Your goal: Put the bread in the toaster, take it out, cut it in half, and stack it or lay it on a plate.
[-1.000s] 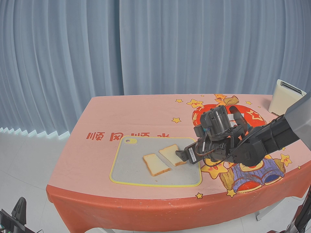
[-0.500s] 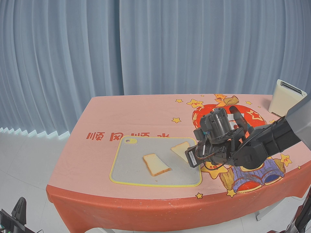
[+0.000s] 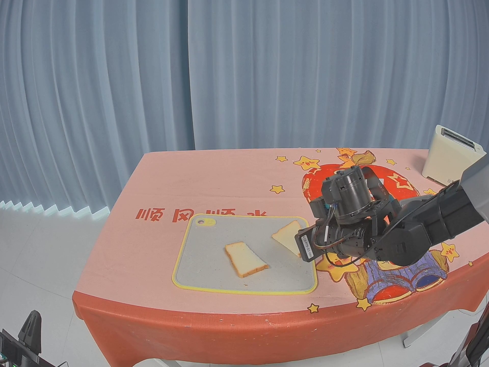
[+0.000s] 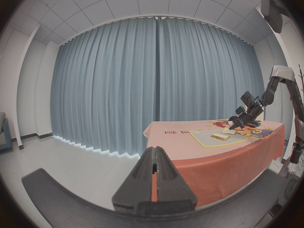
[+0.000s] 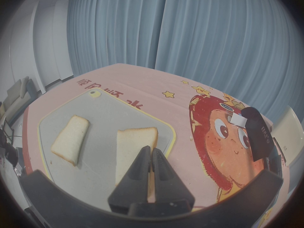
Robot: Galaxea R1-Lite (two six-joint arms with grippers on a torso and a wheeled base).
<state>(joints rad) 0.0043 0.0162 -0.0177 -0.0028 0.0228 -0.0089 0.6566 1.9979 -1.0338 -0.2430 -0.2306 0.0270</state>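
Observation:
Two bread halves are over the grey cutting board point(image 3: 204, 261) with its yellow rim. One bread half point(image 3: 245, 259) point(image 5: 70, 139) lies flat near the board's middle. My right gripper point(image 5: 150, 152) is shut on the other bread half point(image 3: 288, 237) point(image 5: 134, 146), held tilted above the board's right end. The cream toaster point(image 3: 450, 154) stands at the table's far right. My left gripper point(image 4: 154, 157) is shut on nothing, low and off the table's left side, well away from the board point(image 4: 205, 136).
A dark scraper-like tool point(image 5: 258, 133) with a white label lies on the cartoon print right of the board. The pink tablecloth point(image 3: 214, 184) behind the board is bare. Blue curtains hang behind the table.
My right gripper has closed on the right bread half, tipped it up and shifted it a little to the right. The other half has stayed put.

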